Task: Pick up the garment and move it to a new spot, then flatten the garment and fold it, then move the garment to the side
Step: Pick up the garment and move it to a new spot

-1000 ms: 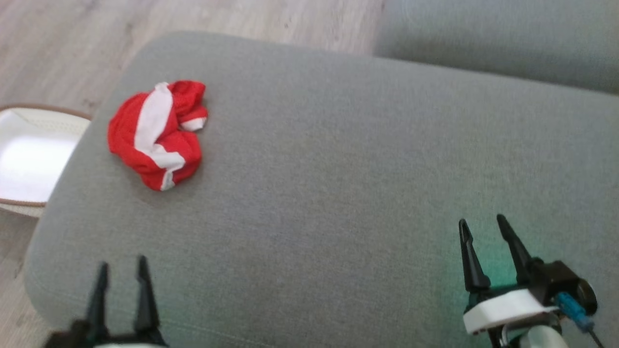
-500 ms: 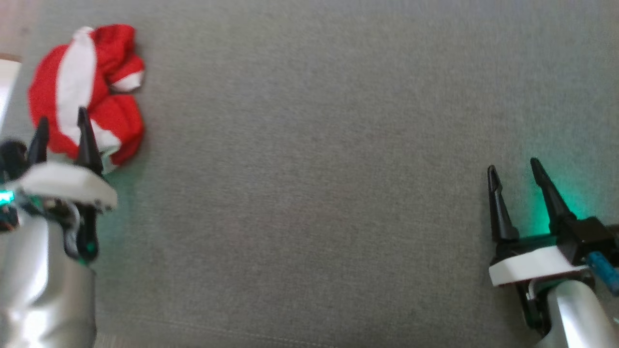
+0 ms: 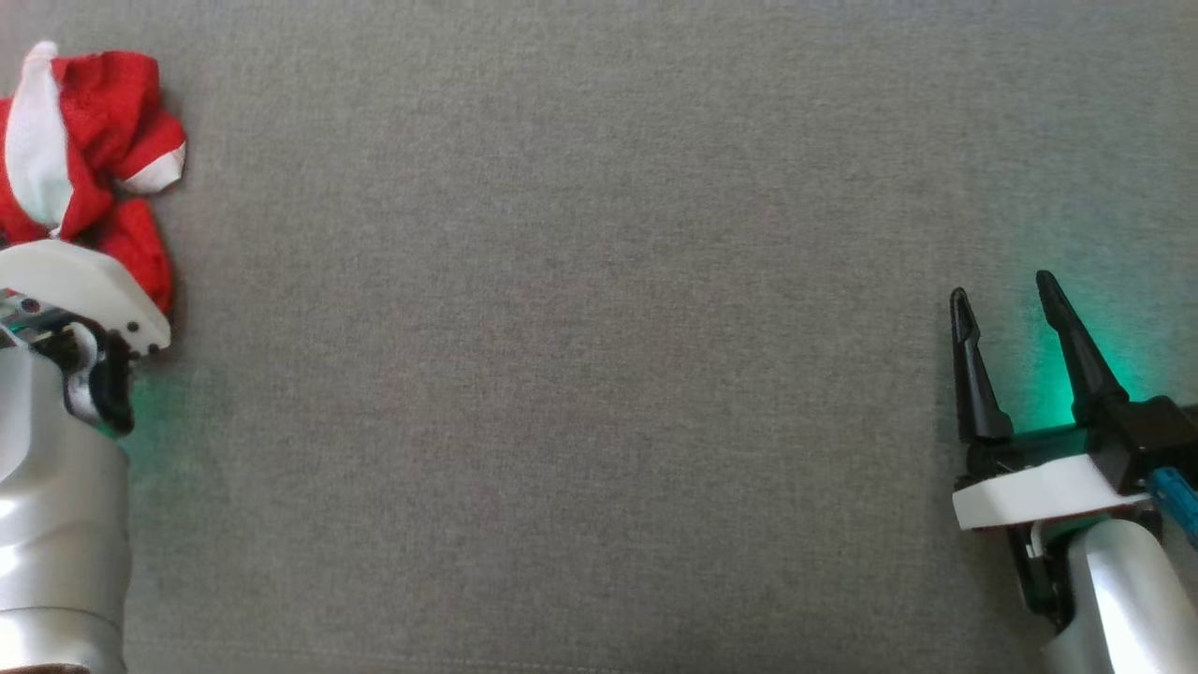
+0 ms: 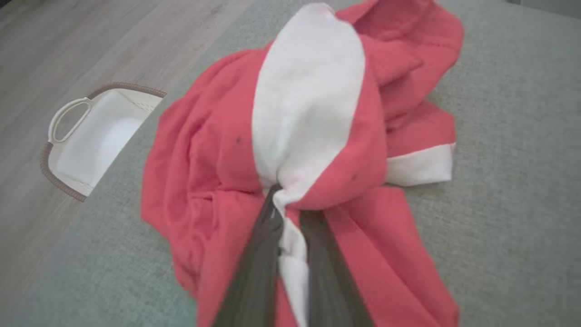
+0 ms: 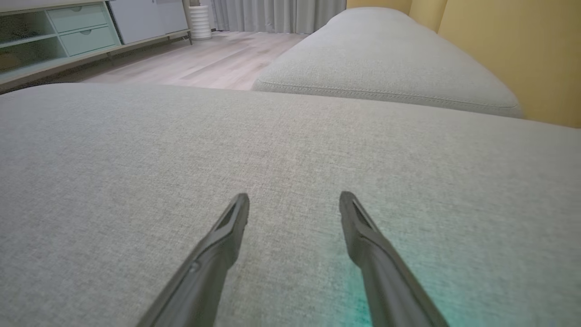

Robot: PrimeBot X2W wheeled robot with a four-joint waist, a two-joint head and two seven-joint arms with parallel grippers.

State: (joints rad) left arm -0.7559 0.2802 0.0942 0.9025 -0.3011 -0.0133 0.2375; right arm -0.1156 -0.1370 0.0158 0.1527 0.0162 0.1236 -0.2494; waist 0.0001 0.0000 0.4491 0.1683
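- Left arm (image 3: 56, 449), in head view, now overlaps the garment (image 3: 84, 140), closer than a moment ago. The garment lies crumpled at the cushion's (image 3: 599, 374) far left. Right gripper (image 3: 1000, 285) hovers with fingers spread, well apart from it.
- Left wrist view: left gripper (image 4: 283, 200) seems pinched on the garment's white fold, though blur hides the tips.
- Right wrist view: fingers spread above the cushion.
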